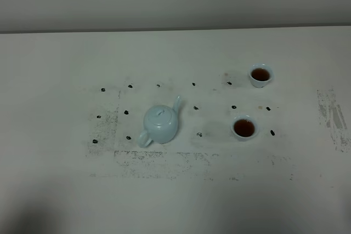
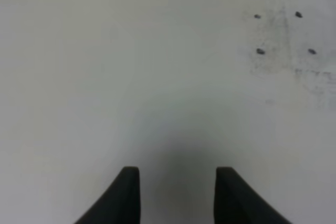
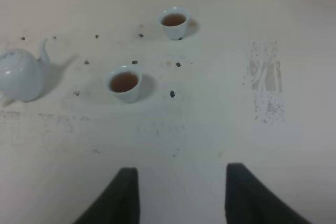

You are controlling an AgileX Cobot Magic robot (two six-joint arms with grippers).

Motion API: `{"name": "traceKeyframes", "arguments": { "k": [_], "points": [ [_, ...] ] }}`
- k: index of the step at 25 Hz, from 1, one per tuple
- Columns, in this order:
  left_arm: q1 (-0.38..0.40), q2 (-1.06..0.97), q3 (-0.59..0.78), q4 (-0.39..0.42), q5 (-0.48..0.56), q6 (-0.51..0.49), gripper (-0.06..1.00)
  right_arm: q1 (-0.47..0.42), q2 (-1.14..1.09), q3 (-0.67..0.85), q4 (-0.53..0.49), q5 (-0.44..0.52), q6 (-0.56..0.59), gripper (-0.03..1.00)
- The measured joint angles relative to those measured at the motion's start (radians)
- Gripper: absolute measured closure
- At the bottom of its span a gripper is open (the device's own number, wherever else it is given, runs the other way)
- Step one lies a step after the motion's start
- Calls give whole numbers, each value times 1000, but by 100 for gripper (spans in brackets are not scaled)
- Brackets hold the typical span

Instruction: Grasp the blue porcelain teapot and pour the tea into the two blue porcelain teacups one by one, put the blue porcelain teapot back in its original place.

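Observation:
The pale blue porcelain teapot [image 1: 161, 124] stands upright on the white table [image 1: 55, 80], spout toward the far right, handle toward the near left; it also shows in the right wrist view [image 3: 21, 73]. Two blue porcelain teacups hold dark tea: the nearer cup [image 1: 244, 128] [image 3: 125, 83] and the farther cup [image 1: 260, 75] [image 3: 175, 22]. Neither arm appears in the exterior high view. My left gripper [image 2: 177, 182] is open over bare table, holding nothing. My right gripper [image 3: 181, 187] is open too, well short of the nearer cup.
Small dark marks [image 1: 196, 108] dot the table around the teapot and cups. Scuffed grey patches [image 1: 332, 116] lie at the right and along the front of the marked area [image 1: 164, 160]. A wall edge [image 1: 175, 28] bounds the table at the back.

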Motion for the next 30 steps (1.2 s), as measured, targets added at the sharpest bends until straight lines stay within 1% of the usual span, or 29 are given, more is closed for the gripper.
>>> {"name": "traceKeyframes", "arguments": {
  "k": [3, 19, 21, 25, 30],
  "points": [
    [-31, -28, 0, 2, 0, 0, 58, 0, 0, 0, 0, 0, 0, 56],
    [-43, -28, 0, 3, 0, 0, 58, 0, 0, 0, 0, 0, 0, 56],
    [-63, -28, 0, 3, 0, 0, 58, 0, 0, 0, 0, 0, 0, 56],
    [-136, -28, 0, 3, 0, 0, 58, 0, 0, 0, 0, 0, 1, 56],
    [-158, -28, 0, 3, 0, 1, 58, 0, 0, 0, 0, 0, 1, 56]
  ]
}}
